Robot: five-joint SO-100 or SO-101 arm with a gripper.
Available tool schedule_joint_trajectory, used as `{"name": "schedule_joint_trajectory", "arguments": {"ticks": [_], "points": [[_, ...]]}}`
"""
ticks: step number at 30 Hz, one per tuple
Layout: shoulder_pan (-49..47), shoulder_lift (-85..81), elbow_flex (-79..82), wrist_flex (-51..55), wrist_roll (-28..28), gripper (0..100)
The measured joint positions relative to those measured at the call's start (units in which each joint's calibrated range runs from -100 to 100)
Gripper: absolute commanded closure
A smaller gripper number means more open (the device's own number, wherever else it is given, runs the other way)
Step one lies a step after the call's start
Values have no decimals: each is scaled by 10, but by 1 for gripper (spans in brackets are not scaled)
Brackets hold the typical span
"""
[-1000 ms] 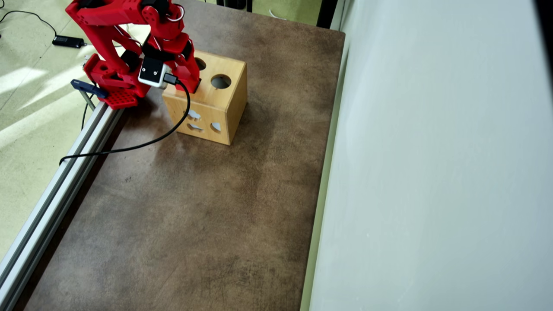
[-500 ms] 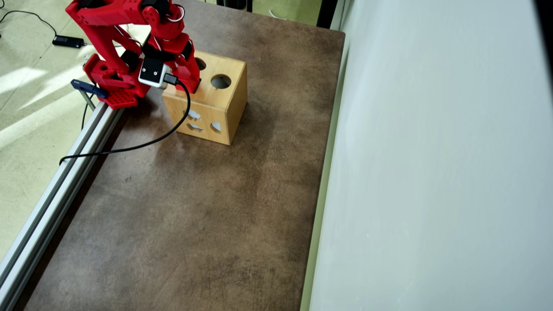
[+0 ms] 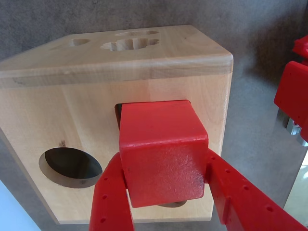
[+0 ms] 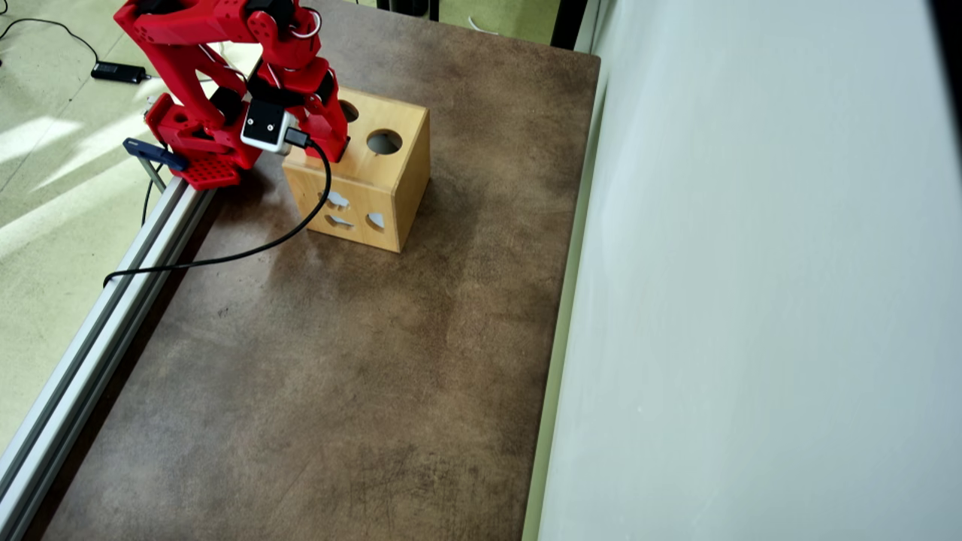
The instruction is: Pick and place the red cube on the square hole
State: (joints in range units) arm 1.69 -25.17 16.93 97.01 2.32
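The gripper holds the red cube with its far end already entering the square hole of the wooden box; pushing in and releasing remain.

I count one red cube in my one gripper, one wooden box on one worktop, and one black cable across the worktop. In the overhead view, the box's top shows two round holes.

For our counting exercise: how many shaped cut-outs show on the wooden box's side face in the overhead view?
3, all on the wooden box: upper left cut-out, lower left cut-out, lower right cut-out. None looks hidden.
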Motion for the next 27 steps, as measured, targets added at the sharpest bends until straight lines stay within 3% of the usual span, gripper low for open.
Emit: {"name": "schedule_joint_trajectory", "arguments": {"ticks": [7,17,27], "points": [[2,0,0,0,0,98],[2,0,0,0,0,78],[11,0,1,7,0,77]]}}
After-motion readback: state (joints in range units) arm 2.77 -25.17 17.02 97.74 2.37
